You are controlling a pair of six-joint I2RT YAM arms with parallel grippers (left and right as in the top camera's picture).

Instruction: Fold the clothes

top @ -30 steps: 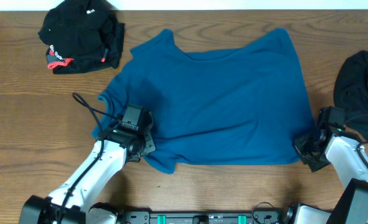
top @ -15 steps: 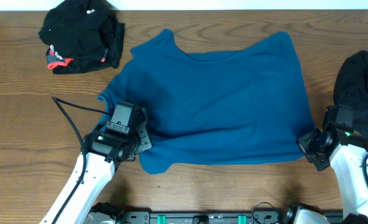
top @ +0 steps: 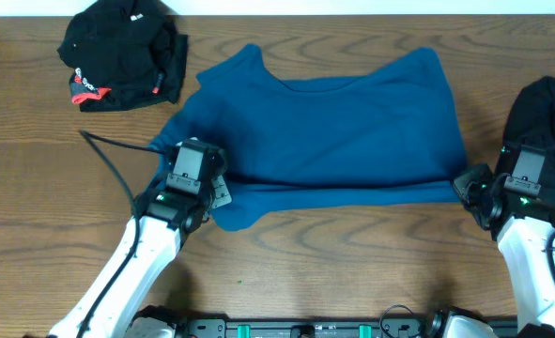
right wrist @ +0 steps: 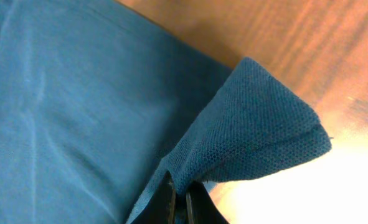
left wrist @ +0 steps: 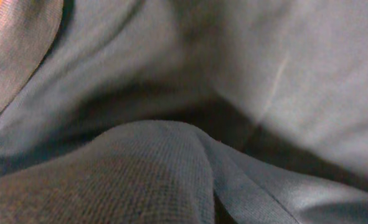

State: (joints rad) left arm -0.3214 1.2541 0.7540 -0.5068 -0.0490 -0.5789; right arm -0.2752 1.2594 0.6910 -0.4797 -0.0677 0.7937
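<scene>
The teal-blue shirt [top: 333, 122] lies spread across the middle of the table, its bottom edge lifted and turned up toward the collar. My left gripper [top: 213, 194] is shut on the shirt's lower-left hem. In the left wrist view shirt fabric [left wrist: 283, 74] fills the frame and hides the fingers. At the lower-right corner my right gripper [top: 467, 186] is shut on the fabric. The right wrist view shows the corner of the shirt [right wrist: 258, 124] pinched between the closed fingers of the right gripper [right wrist: 179, 199].
A black garment with red-and-white trim [top: 122, 56] is bunched at the back left. A plain dark garment [top: 545, 122] sits at the right edge, just behind the right arm. A black cable [top: 117, 160] trails from the left arm. Bare wooden table [top: 352, 272] shows in front of the shirt.
Both grippers have moved away from the front edge, carrying the shirt's bottom hem up over its body. The strip of shirt nearest the front has shortened.
</scene>
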